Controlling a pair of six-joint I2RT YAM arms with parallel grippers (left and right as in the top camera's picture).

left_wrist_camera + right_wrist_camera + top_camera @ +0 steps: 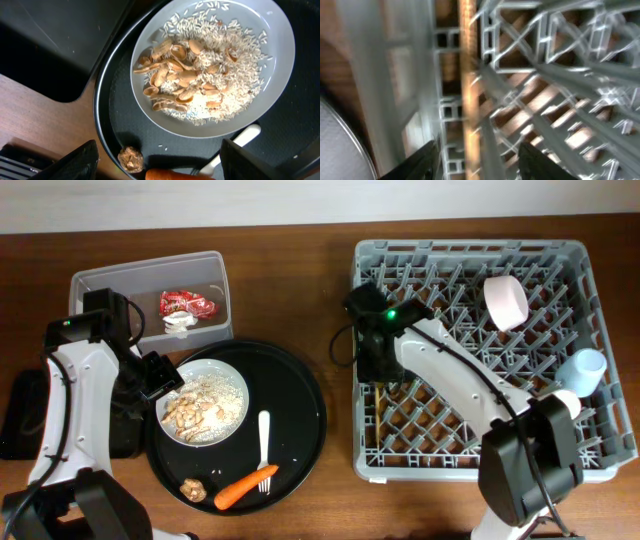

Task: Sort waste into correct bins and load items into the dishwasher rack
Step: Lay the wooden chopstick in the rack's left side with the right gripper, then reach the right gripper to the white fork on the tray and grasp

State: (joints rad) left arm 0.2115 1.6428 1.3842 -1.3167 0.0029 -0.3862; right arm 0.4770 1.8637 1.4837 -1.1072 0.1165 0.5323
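My left gripper is open and empty, just above the left edge of the white plate, which holds beige food scraps and rice. An orange carrot, a white fork and a small brown scrap lie beside it. The red wrapper and white wrapper lie in the clear tub. My right gripper is open low inside the grey rack, with the wooden chopstick between its fingers, blurred.
The plate, fork and carrot lie on a big round black tray. A shallow black tray sits at the left table edge. In the rack are a pink bowl, a light blue cup and a cream cup.
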